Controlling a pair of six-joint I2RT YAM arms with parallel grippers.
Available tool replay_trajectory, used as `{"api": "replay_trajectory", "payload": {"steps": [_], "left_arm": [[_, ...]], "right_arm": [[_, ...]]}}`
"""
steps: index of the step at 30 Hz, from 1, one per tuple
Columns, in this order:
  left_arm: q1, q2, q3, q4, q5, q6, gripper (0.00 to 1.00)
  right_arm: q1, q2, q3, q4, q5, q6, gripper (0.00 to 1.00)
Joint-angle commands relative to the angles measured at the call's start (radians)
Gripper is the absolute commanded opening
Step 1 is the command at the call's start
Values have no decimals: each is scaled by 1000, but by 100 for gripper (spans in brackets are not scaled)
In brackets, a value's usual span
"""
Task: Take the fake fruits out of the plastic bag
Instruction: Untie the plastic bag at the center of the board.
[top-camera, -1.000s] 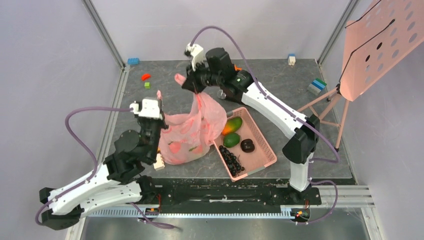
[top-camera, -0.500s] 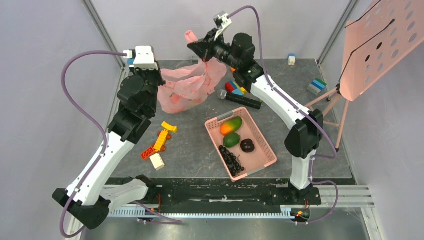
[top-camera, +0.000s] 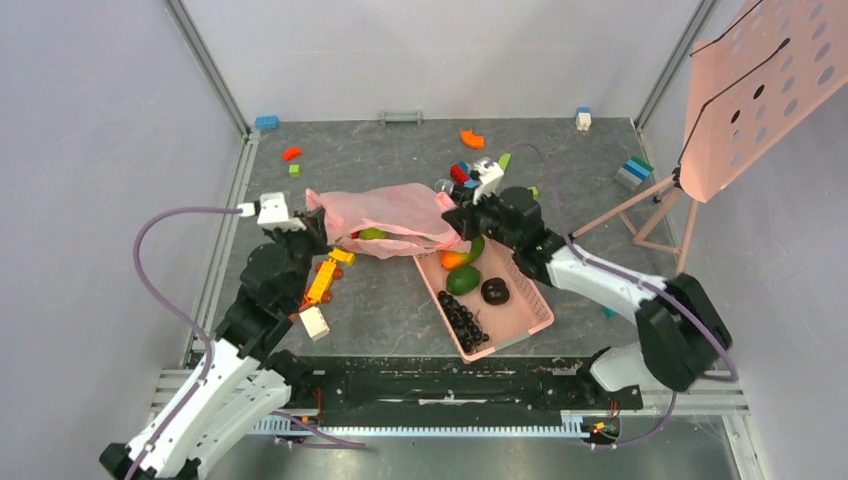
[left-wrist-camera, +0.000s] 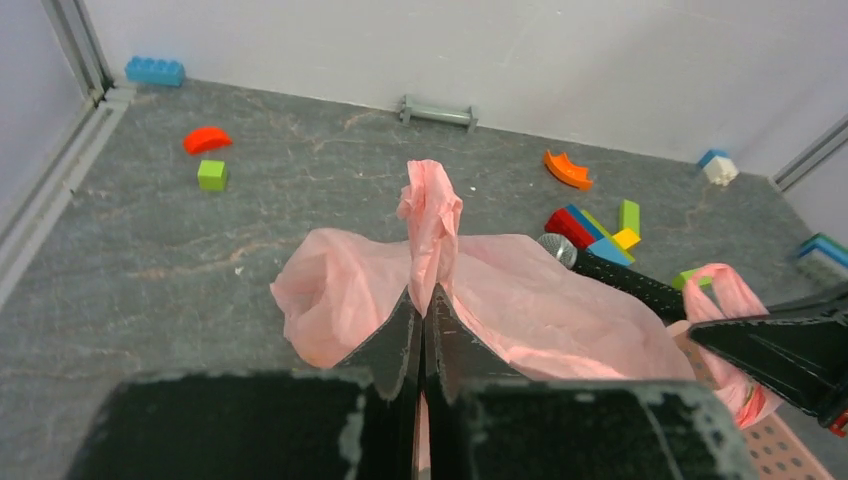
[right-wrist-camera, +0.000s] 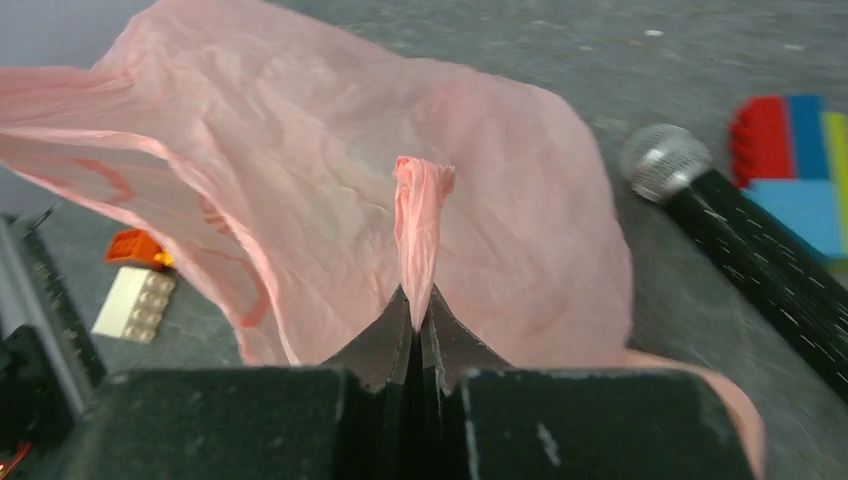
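Plastic bag (top-camera: 400, 212) is stretched flat between both arms, just left of the pink slotted basket (top-camera: 522, 280), its right end over the basket's far-left corner. Left fingers (left-wrist-camera: 395, 345) are clamped together on one twisted handle, and right fingers (right-wrist-camera: 375, 348) are pinched shut on the other. A lime-green fruit (top-camera: 372, 233) shows at the bag's near edge, left of the basket. A microphone (left-wrist-camera: 640, 285) lies beyond the basket.

left arm (top-camera: 262, 300) and right arm (top-camera: 600, 282) raised, jaws clamped.
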Motion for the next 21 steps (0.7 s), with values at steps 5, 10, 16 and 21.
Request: {"api": "replay_trajectory", "payload": {"steps": [5,10,16,21], "left_arm": [[3,-203,-61,-85,23,-163,2],[3,-259,-82,-112,185,-162,2],[3,-276,-94,-185,203,-194,2],[3,-290,-94,-212,158,-205,2]], "right_arm": [[-1,-302,-161,72,329,-7,25],[1,-401,-93,-9,269,-77,54],[31,-394,131,-238,204,-167,62],[166,-312,279,-348,284,-218,57]]}}
